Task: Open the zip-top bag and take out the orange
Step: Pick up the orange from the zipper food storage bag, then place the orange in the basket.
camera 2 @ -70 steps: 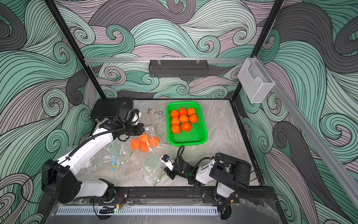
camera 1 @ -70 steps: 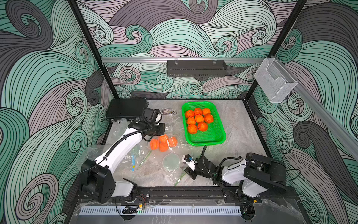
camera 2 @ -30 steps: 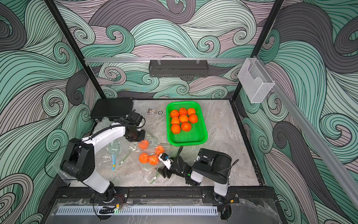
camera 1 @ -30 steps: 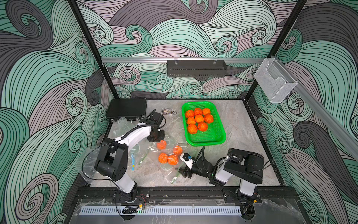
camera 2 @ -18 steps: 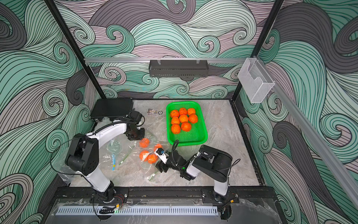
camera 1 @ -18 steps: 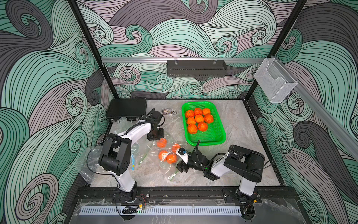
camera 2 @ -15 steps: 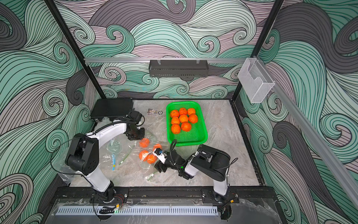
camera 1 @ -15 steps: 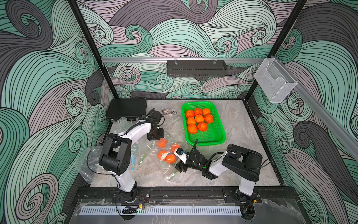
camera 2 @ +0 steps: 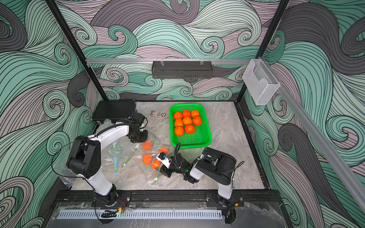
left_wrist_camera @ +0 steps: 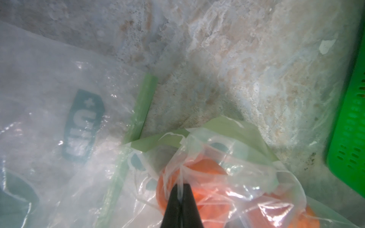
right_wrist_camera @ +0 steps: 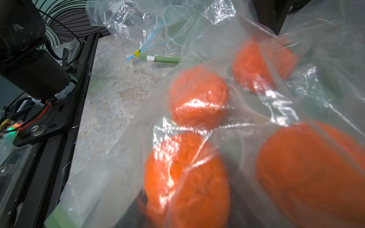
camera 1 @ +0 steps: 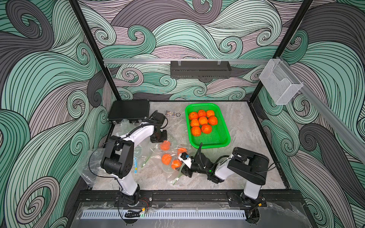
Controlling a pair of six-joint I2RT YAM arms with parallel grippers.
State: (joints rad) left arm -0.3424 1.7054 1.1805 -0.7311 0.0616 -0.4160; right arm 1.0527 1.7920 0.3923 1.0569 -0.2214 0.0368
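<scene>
The clear zip-top bag [camera 1: 153, 151] [camera 2: 136, 152] lies crumpled in mid-table with several oranges inside. My left gripper [camera 1: 159, 139] [left_wrist_camera: 180, 194] is at the bag's far end beside an orange [camera 1: 165, 145], shut on a pinch of its plastic. My right gripper [camera 1: 178, 165] [camera 2: 159, 165] is at the bag's near right side. Its dark jaws hug the sides of the nearest orange [camera 1: 176, 163] [right_wrist_camera: 187, 177], which has plastic wrinkled over it. The bag's green zip strip [right_wrist_camera: 59, 215] shows close by.
A green basket [camera 1: 209, 146] holding several oranges stands just behind my right arm. A black box [camera 1: 128, 109] sits at the back left, with a small card [camera 1: 170, 113] beside it. More clear bags [camera 1: 92, 167] lie at the left near my left arm's base.
My right gripper has pushed in toward the bag and its jaws are now a little wider apart, around the nearest orange. The bag's oranges shifted a little. My left gripper keeps its pinch.
</scene>
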